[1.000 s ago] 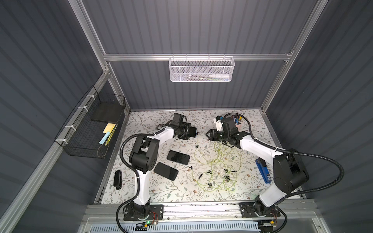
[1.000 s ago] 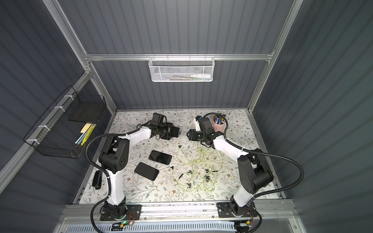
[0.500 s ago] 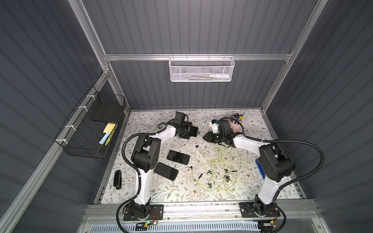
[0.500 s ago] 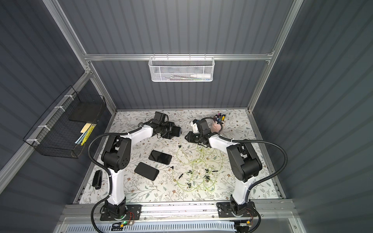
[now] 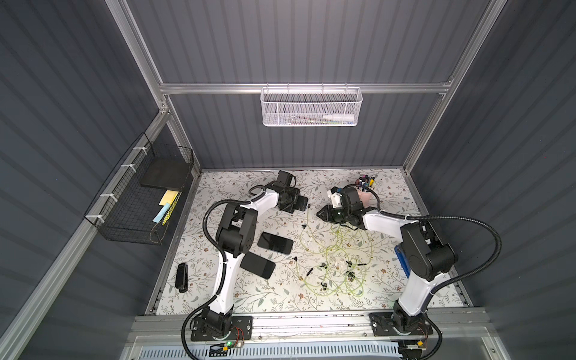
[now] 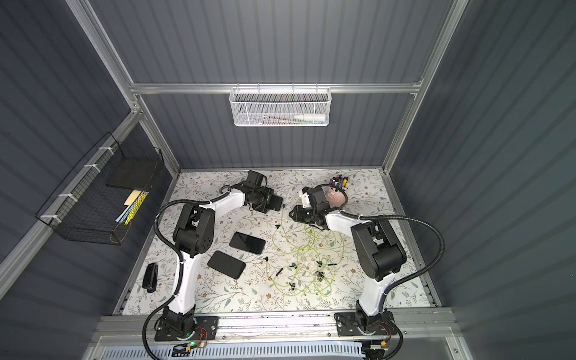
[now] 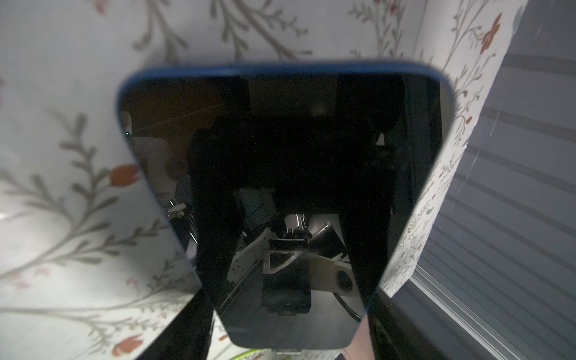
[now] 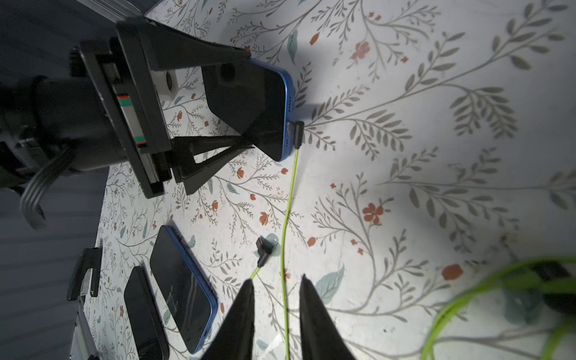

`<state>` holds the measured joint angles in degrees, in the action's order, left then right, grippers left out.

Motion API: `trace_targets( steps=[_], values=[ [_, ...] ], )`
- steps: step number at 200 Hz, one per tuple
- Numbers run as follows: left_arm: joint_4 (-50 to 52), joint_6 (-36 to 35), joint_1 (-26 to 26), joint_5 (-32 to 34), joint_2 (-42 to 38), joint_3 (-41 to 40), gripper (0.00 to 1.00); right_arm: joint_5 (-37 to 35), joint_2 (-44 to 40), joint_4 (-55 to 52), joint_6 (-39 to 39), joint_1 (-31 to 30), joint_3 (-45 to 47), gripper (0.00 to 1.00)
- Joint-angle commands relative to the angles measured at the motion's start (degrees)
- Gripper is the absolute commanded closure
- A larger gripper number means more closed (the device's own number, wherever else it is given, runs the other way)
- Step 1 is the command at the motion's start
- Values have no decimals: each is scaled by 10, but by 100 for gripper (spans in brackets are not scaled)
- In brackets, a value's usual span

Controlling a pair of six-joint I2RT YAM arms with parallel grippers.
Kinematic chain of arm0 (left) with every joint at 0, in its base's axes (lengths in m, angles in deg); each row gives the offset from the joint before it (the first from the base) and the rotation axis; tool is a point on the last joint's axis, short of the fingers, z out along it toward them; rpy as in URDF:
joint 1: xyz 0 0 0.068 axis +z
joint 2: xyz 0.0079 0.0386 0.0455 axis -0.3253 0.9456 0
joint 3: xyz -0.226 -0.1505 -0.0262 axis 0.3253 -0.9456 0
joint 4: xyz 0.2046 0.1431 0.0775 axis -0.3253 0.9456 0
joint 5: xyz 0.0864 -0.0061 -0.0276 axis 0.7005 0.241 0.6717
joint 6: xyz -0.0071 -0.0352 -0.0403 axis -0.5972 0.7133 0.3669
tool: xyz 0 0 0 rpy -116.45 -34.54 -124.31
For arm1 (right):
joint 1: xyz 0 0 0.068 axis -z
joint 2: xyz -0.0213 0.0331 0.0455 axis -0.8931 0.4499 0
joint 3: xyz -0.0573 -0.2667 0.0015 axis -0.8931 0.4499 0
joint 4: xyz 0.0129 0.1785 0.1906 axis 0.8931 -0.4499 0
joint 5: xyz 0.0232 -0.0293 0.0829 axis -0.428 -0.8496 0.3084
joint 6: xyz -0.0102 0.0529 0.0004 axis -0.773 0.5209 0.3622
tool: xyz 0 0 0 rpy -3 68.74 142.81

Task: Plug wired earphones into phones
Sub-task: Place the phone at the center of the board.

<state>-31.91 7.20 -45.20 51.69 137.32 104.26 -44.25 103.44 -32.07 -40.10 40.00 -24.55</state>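
**Ana:** Is any writing legible?

**Ben:** The yellow notes in the black wire basket on the left wall are too small to read. A dark slab lies in the same basket.

**Ana:** What about the other containers?

**Ben:** A white mesh basket hangs on the back wall with a white tube lying in it. A pink cup near the far edge of the worktop holds markers.

**Ana:** And the claws?

**Ben:** The left claw is clenched on the long sides of the held phone, which is blue-rimmed and sits near the far edge. A black plug sits in the phone's end. Its green cable runs between the fingertips of the right claw. They stand apart, released, wider than the cable.

**Ana:** Where are the rest of the task's things?

**Ben:** The farther phone and the nearer phone lie flat, just beside each other, by the left arm. A loose plug lies near the cable. The earphone tangle spreads over the middle, towards the right arm.

**Ana:** Is there room to move?

**Ben:** There is bare cloth along the near edge. A black oblong device lies by the left edge. A blue object lies at the right edge, partly under the right arm.
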Motion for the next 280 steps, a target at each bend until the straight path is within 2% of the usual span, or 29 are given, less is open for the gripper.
trace_targets(
  steps=[1,9,32,89,129,153,221,260,280],
  values=[
    [33,-18,-5,11,33,17,100,-9,-23,-7,-10,9,14,69],
    [33,-16,-6,8,39,18,99,-10,-23,-6,-11,11,17,67],
    [27,-15,-8,4,54,21,75,-8,-22,-5,-14,15,23,64],
    [21,-15,-9,1,68,25,53,-8,-23,-12,-20,21,30,60],
    [19,-23,-9,2,65,23,31,-11,-32,-21,-22,23,40,58],
    [15,-21,-9,-2,67,19,29,-14,-37,-24,-24,24,44,58],
    [-1,-18,-9,-12,67,5,10,-16,-39,-35,-30,24,42,57],
    [-8,-29,-9,-7,54,2,10,-23,-48,-65,-31,25,35,56],
    [6,-84,-6,11,27,-1,9,-43,-75,-98,-23,21,40,55]
  ],
)
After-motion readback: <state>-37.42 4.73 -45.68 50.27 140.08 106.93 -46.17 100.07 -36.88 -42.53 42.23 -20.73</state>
